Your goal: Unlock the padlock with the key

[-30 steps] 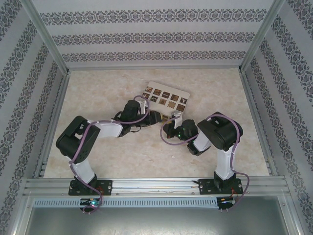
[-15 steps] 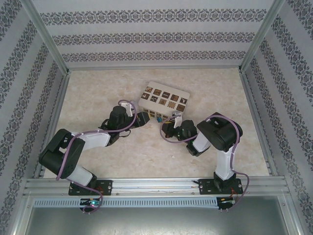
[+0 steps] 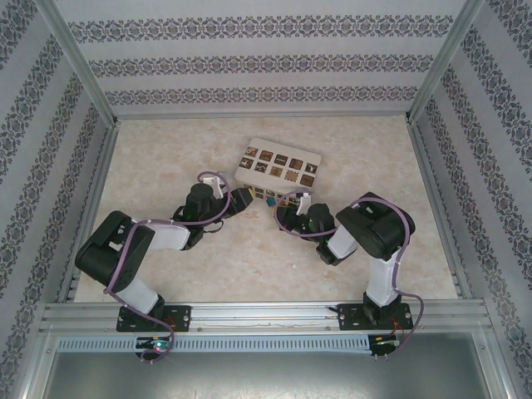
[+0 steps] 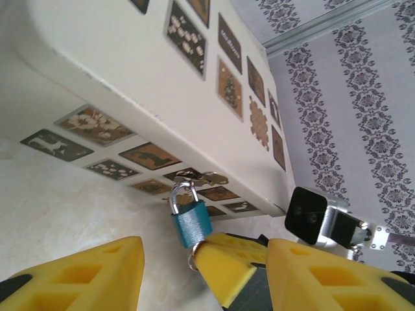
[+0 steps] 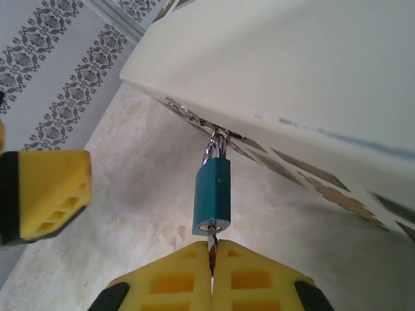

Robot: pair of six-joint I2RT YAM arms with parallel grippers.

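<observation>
Key entered in the padlock, lock not yet opened.

On the near side face of the cream box (image 3: 278, 164), the blue padlock (image 5: 212, 197) is seen hanging from a hasp, its shackle closed. The key (image 5: 211, 248) is pinched between the pressed-together fingers of the right gripper (image 5: 212, 259), with its tip set into the keyhole just below the box. Turning and release are judged to remain. The left gripper (image 3: 243, 198) is held spread beside the box, gripping nothing. Counted: one padlock, one key, one box, two grippers.
</observation>
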